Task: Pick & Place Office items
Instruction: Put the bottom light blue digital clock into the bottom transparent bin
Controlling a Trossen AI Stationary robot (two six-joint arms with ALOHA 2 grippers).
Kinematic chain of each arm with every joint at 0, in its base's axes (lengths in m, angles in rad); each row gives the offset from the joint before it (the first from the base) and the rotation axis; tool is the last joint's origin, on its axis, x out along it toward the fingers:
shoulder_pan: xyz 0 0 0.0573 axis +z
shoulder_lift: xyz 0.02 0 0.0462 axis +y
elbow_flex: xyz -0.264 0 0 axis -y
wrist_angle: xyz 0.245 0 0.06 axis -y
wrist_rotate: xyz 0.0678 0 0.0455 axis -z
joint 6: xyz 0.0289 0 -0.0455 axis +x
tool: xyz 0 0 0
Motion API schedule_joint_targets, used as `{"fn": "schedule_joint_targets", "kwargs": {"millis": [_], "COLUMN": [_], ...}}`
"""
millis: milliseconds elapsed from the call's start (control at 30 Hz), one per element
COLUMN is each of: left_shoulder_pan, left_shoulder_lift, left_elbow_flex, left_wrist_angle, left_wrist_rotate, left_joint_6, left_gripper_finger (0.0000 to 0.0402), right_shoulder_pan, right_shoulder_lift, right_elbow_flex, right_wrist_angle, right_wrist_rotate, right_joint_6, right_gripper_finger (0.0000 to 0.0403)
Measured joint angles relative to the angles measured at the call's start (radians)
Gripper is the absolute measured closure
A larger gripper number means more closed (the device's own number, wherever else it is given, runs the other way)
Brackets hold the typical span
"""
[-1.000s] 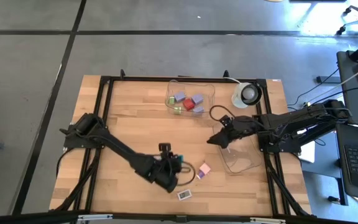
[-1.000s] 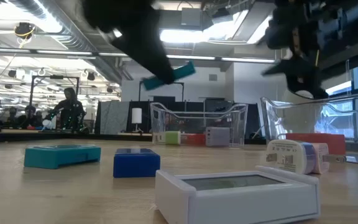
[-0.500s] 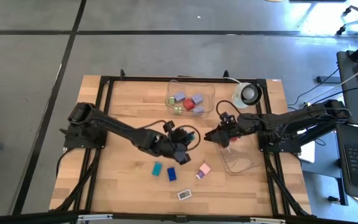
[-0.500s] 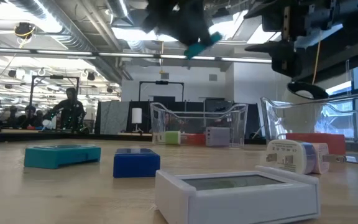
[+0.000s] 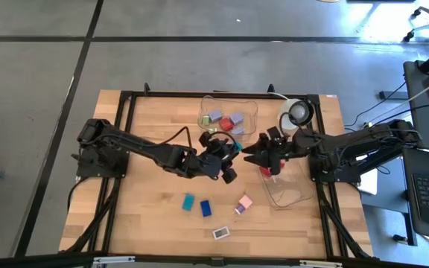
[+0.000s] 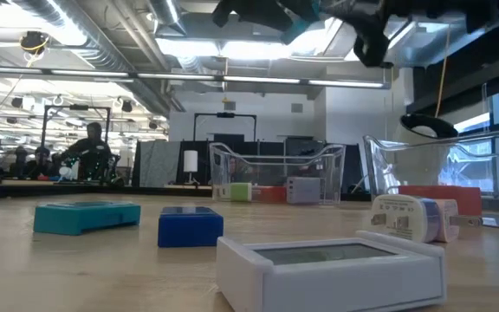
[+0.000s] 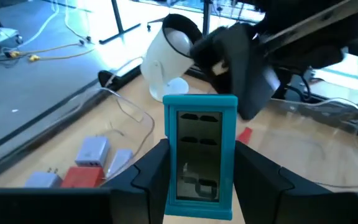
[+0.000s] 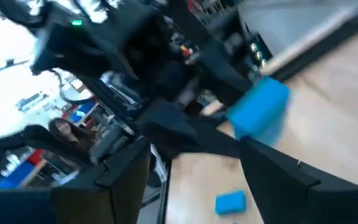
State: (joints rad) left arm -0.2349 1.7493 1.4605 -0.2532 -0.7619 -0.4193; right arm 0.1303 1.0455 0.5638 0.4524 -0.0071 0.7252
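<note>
My left gripper (image 7: 201,186) is shut on a teal rectangular piece (image 7: 201,152) and hangs over the middle of the table (image 5: 228,152), high in the low view (image 6: 271,10). My right gripper (image 5: 256,155) is open, faces it from the right at a short gap, and holds nothing (image 8: 197,180). Loose on the wood lie a teal piece (image 5: 188,201), a blue piece (image 5: 206,208), a pink-and-lavender one (image 5: 244,202) and a white one (image 5: 220,233). Several more sit in the far clear tub (image 5: 229,119). My left gripper pinches the teal piece between its two fingers (image 7: 157,171), which press on its two long sides (image 7: 168,168) toward the end nearer the wrist. The piece is lifted clear of the table. It sticks out ahead of the fingers, toward my right gripper.
A second clear tub (image 5: 289,190) stands at the right, with a red piece (image 5: 266,170) at its left rim below my right gripper. The round white-and-black object (image 5: 296,113) stands at the far right. Bare wood lies left of the loose pieces.
My left gripper, shut on the teal piece, has risen from above the near middle of the table and travelled toward the far right, up to my right gripper. The teal and blue pieces it stood over now show. My right gripper has risen.
</note>
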Motion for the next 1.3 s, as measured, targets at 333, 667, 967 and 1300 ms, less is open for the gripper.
{"fn": "schedule_joint_targets", "kwargs": {"millis": [333, 667, 967, 1300], "left_shoulder_pan": [0.029, 0.051, 0.09, 0.086], "left_shoulder_lift": [0.0, 0.0, 0.0, 0.002], "left_elbow_flex": [0.0, 0.0, 0.0, -0.001], "left_wrist_angle": [0.011, 0.017, 0.069, 0.066], "left_wrist_rotate": [-0.006, -0.014, 0.04, 0.055], "left_joint_6": [0.051, 0.146, 0.3, 0.381], "left_gripper_finger": [0.026, 0.026, 0.026, 0.026], "right_shoulder_pan": [0.0, -0.031, -0.035, -0.035], "right_shoulder_lift": [0.0, 0.008, 0.105, 0.143], "right_elbow_flex": [0.152, 0.305, 0.305, 0.306], "right_wrist_angle": [-0.23, -0.519, -0.521, -0.514], "right_wrist_rotate": [0.161, 0.31, 0.305, 0.305], "right_joint_6": [-0.188, -0.132, -0.059, -0.036], "right_gripper_finger": [0.0151, 0.0116, 0.0118, 0.017]}}
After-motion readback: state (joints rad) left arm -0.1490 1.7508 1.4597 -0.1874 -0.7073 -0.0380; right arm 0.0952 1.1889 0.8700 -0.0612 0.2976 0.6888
